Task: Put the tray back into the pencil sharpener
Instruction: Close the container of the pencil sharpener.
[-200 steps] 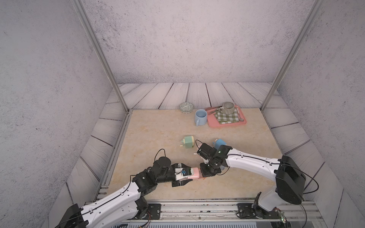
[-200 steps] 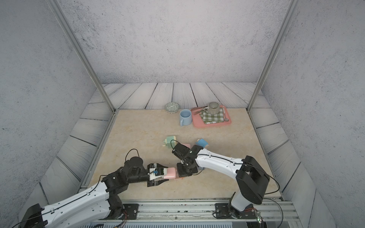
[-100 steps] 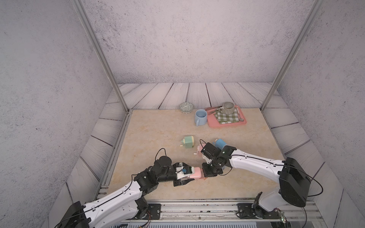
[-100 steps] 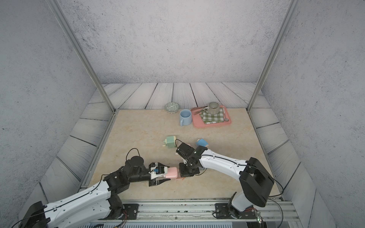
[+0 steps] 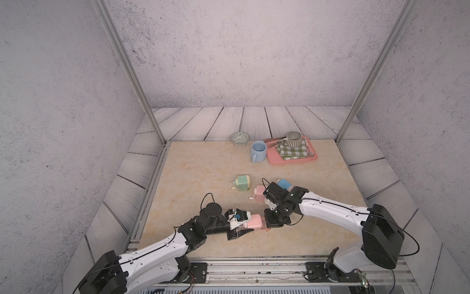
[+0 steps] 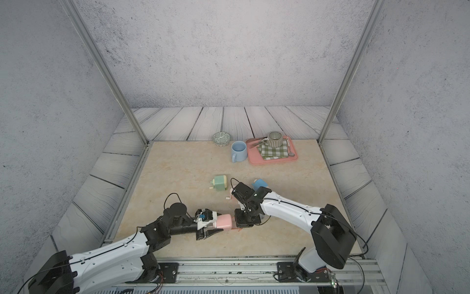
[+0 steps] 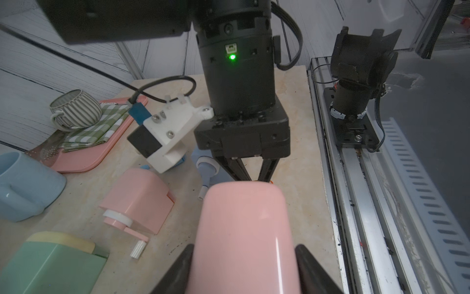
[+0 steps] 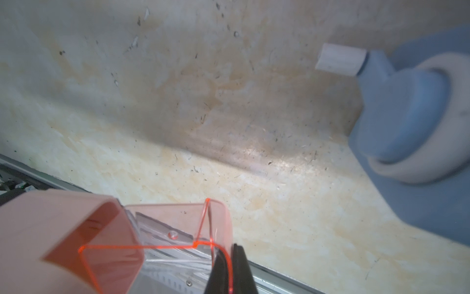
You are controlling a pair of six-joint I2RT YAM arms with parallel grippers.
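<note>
Near the table's (image 5: 203,165) front edge, the left gripper (image 5: 245,226) clamps the pink pencil sharpener (image 5: 255,221). Its open mouth faces the right gripper (image 8: 230,269), whose fingers pinch the clear tray (image 8: 178,229) (orange-edged), apparently just entering that mouth. Insertion looks in hand; next, likely a straight, level push home.

Soft even light in both top views; right wrist view blurred, shadow across the tabletop (image 8: 203,114).

I see the pencil sharpener (image 7: 244,219) between the left gripper (image 7: 244,257)'s jaws as smooth glossy plastic, the tray (image 8: 175,229) pinched in the right gripper (image 8: 230,257)'s jaws as clear plastic, and the tabletop (image 8: 229,101) beneath as matt and scuffed.
</note>
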